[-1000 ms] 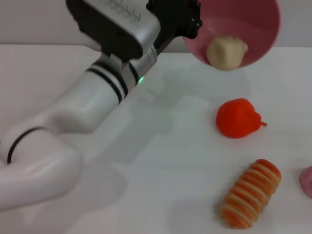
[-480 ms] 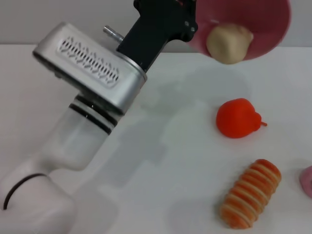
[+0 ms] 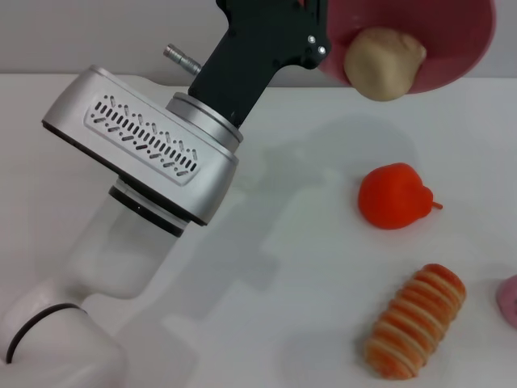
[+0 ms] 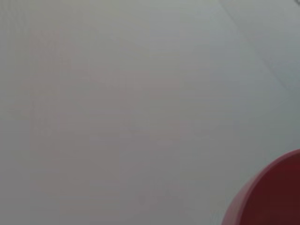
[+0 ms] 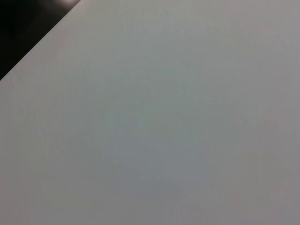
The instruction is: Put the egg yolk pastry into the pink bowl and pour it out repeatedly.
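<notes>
My left gripper is held high at the top of the head view, shut on the left rim of the pink bowl. The bowl is lifted off the table and tipped, its opening facing me and down. The egg yolk pastry, a pale beige lump, rests against the bowl's lower rim and bulges over it. A curved slice of the pink bowl shows in one corner of the left wrist view. The right wrist view holds only a plain pale surface and a dark area in the top left corner, and my right gripper appears in no view.
A red-orange pear-like fruit lies on the white table below the bowl. An orange-and-cream striped roll lies nearer me on the right. A small pink object is cut off by the right edge.
The left arm has risen and rolled its wrist, lifting and tipping the bowl further. The pastry has moved up with the bowl and now sits over its lower rim.
</notes>
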Motion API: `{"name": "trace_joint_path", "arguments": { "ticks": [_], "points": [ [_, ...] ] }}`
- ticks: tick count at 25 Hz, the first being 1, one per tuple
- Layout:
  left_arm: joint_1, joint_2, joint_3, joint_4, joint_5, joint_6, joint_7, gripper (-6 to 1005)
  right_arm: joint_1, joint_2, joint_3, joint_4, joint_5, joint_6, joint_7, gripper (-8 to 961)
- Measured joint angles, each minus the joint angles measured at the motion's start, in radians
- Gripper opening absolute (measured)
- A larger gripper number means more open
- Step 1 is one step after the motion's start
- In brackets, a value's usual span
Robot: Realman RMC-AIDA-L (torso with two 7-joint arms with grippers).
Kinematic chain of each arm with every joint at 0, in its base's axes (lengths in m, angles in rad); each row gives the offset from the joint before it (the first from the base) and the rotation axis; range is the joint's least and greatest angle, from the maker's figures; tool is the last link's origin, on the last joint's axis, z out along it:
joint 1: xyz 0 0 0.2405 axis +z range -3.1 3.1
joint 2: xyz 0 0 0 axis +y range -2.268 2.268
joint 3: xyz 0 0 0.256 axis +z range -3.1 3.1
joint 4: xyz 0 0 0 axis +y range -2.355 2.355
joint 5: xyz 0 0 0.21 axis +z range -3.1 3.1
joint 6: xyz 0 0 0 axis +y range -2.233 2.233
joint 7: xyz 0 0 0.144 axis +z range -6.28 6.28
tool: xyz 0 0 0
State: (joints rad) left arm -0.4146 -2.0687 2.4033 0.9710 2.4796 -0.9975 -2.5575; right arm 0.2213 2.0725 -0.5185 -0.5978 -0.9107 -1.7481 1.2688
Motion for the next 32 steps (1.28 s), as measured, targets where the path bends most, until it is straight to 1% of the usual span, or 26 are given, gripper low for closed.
{"name": "trace_joint_path", "arguments": {
  "ticks": [3, 7, 13, 25, 32],
  "points": [
    [-0.002, 0.001, -0.001, 0.0, 0.0, -0.002, 0.001, 41, 0.001, 0.001, -0.001, 0.003, 0.0, -0.001, 0.0, 432],
    [-0.004, 0.0, -0.001, -0.003, 0.002, -0.053, 0.049, 41, 0.01, 0.001, 0.002, 0.021, 0.001, -0.004, 0.0, 433],
    [-0.003, 0.002, 0.001, -0.003, 0.002, -0.071, 0.062, 41, 0.017, 0.001, -0.001, 0.028, 0.001, -0.005, 0.0, 433],
    [-0.003, 0.002, 0.0, -0.005, 0.002, -0.06, 0.18, 41, 0.022, 0.0, -0.002, 0.03, 0.001, -0.005, 0.0, 432],
    [0.002, 0.001, -0.009, -0.006, 0.0, -0.051, 0.298, 41, 0.027, 0.0, -0.001, 0.03, 0.001, -0.005, 0.0, 432]
  ]
}}
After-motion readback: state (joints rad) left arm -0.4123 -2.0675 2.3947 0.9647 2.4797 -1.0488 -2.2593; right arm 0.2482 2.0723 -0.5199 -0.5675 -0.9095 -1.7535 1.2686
